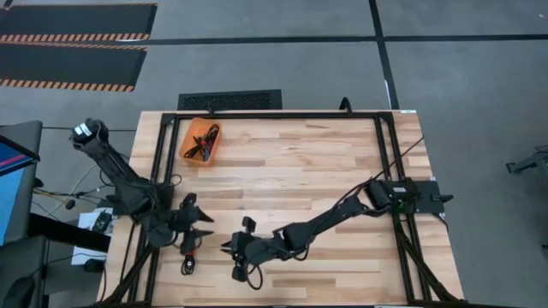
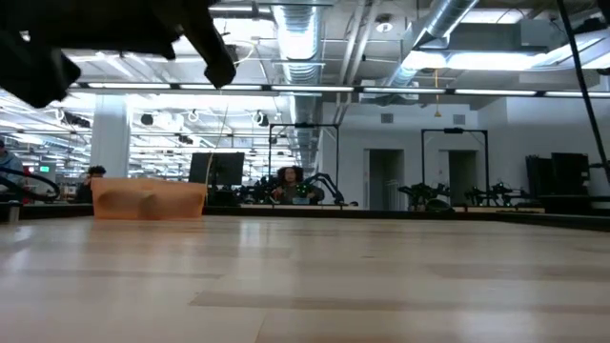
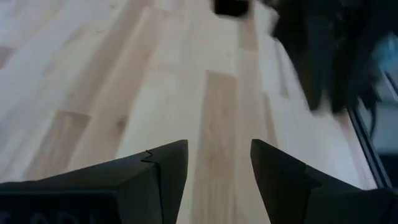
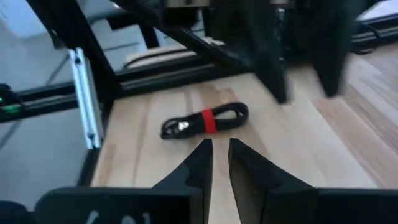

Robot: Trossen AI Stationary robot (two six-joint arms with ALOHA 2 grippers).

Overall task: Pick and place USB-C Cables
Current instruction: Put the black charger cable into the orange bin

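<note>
Left gripper (image 1: 208, 225): well above the near left part of the wooden table (image 1: 291, 162), fingers spread with a bare gap between them; in the left wrist view (image 3: 217, 171) only plain boards show between the two dark fingers.
Right gripper (image 1: 229, 248): stretched across to the near middle-left of the table, just right of the left gripper; its fingers (image 4: 198, 163) are almost pressed together, a thin slit between them, with nothing in it.
Black cable with red tie (image 4: 205, 121): lies flat on the boards near the table's front left corner, beside the dark frame rail; in the high view (image 1: 187, 255) it sits just below the left gripper, untouched.
Cable relative to right gripper: straight ahead of the nearly closed fingertips in the right wrist view, near but apart.
Orange bin (image 1: 201, 142): far left part of the table, well apart from both grippers; coiled cables (image 1: 205, 139) lie inside, colours hard to tell.
Low view: the bin (image 2: 149, 199) stands at the far left of the boards.
</note>
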